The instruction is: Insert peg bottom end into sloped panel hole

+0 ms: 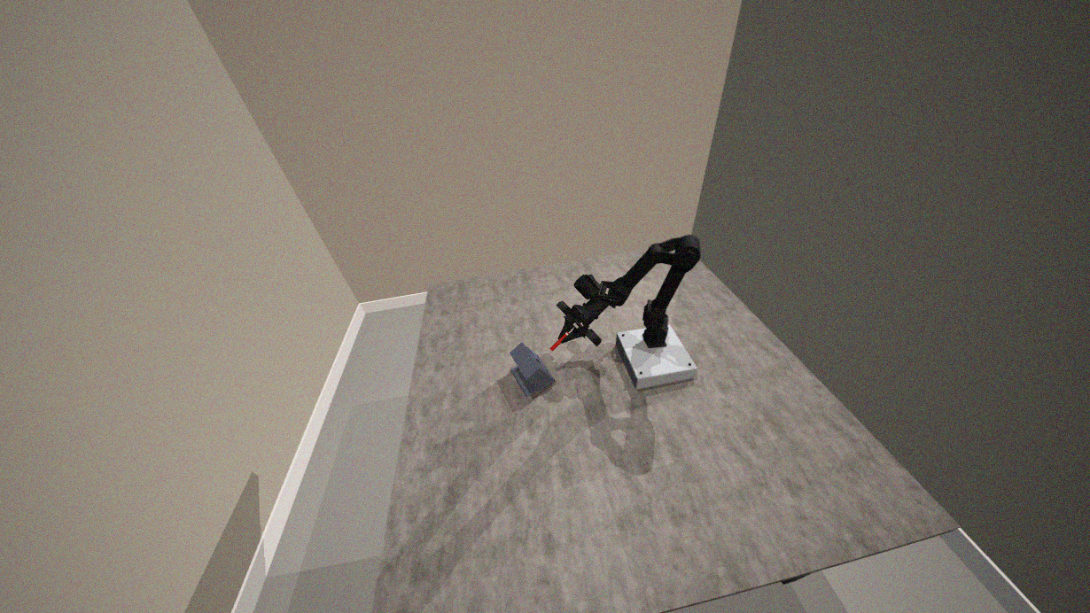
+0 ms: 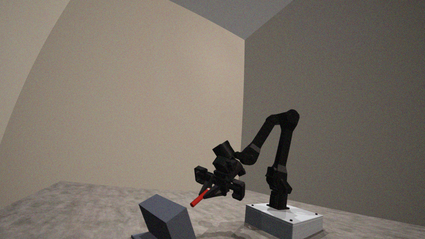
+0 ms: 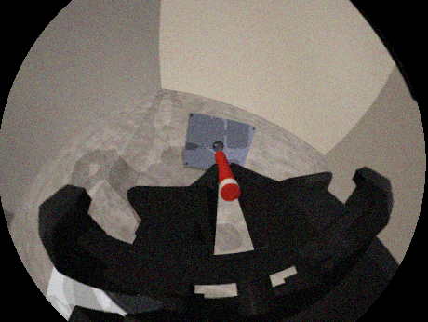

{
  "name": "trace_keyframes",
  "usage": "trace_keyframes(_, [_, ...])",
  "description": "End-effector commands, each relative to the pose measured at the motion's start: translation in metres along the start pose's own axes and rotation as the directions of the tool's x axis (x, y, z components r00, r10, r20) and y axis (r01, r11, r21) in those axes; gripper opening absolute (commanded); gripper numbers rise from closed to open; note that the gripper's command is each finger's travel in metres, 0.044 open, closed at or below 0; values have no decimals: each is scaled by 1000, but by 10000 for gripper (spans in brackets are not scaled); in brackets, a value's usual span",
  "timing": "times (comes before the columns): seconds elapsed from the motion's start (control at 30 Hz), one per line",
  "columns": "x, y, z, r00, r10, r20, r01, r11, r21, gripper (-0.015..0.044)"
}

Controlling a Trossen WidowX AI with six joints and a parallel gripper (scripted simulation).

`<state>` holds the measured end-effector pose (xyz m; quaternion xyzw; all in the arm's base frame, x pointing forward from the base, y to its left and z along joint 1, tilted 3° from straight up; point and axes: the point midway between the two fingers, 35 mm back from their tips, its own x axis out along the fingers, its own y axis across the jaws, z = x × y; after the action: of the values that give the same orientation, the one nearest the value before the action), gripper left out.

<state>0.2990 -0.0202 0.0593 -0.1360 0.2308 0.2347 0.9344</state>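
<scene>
My gripper is shut on a round red peg. The peg is tilted, its free end pointing down toward the blue-grey sloped panel. The peg hangs in the air a short way from the panel's face, apart from it. In the wrist view the peg's far end lines up just below the small dark hole in the panel's face. The hole is hidden in the top and exterior views.
The arm stands on a white base block to the right of the panel. The grey table ends at a pale edge strip on the left. Walls close in behind and to the right.
</scene>
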Motion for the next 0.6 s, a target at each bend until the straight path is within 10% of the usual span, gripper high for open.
trace_keyframes(0.0, [4, 0, -3, 1000, -5, -2, 5, 1000, 5, 0])
trace_keyframes(0.57, [17, -1, -4, 1000, -21, 18, 22, 1000, -12, 0])
